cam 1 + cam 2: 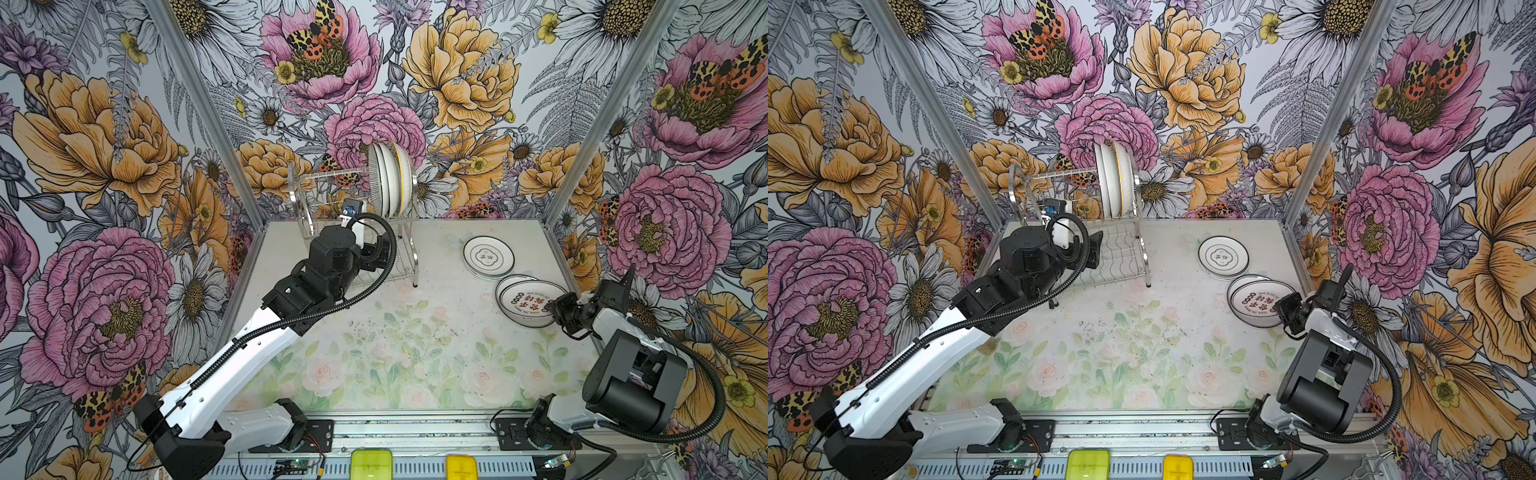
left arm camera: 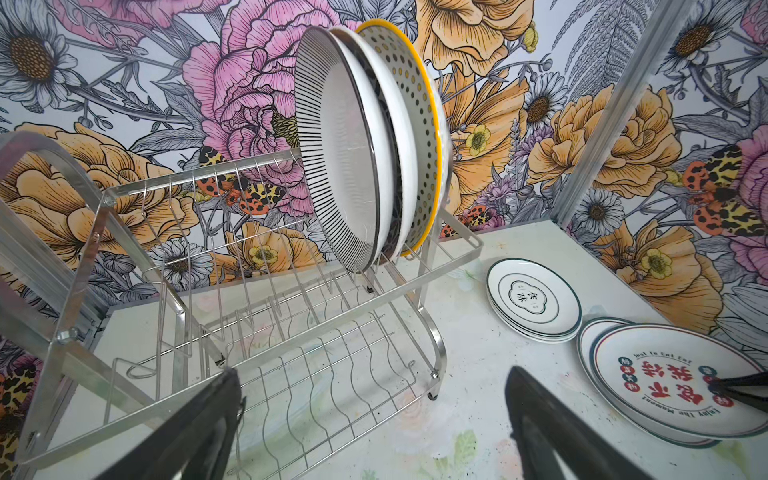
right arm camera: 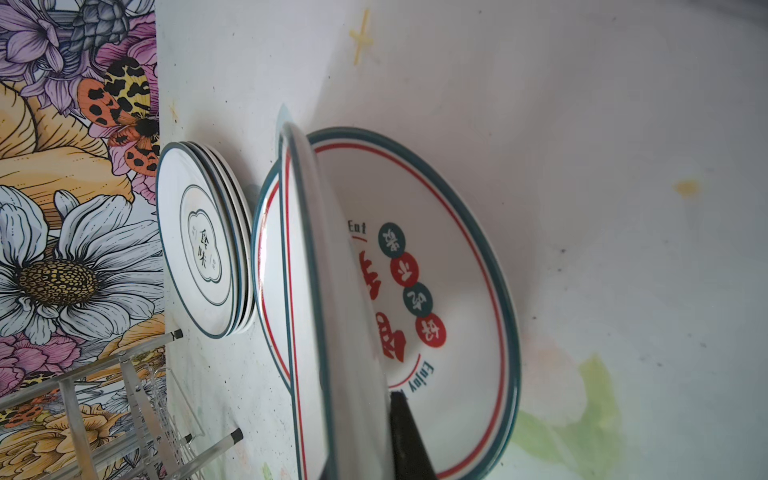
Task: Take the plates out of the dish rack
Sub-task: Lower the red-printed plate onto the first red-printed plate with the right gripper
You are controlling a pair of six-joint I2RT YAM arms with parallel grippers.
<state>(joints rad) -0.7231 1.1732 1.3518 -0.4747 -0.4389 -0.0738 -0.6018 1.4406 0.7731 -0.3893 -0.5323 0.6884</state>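
The dish rack (image 1: 316, 178) (image 1: 1034, 178) (image 2: 199, 172) stands at the back of the table. On its upper tier, at the right end, plates (image 1: 390, 178) (image 1: 1113, 178) (image 2: 353, 166) stand on edge: a black-striped one, a white one, a yellow-edged dotted one. My left gripper (image 1: 380, 253) (image 1: 1092, 253) (image 2: 374, 374) hangs open in front of the upper tier. My right gripper (image 1: 555, 309) (image 1: 1281, 309) (image 3: 365, 415) is shut on the rim of a red-character plate (image 1: 528, 303) (image 2: 665, 382) (image 3: 457, 270), which overlaps another like it on the table.
A stack of dark-rimmed emblem plates (image 1: 488, 257) (image 1: 1223, 257) (image 2: 534, 301) (image 3: 195, 249) lies behind the red-character pair, near the right wall. Flowered walls with aluminium posts (image 1: 582, 158) close in the table. The rack's front right leg (image 1: 414, 282) stands left of the stacks.
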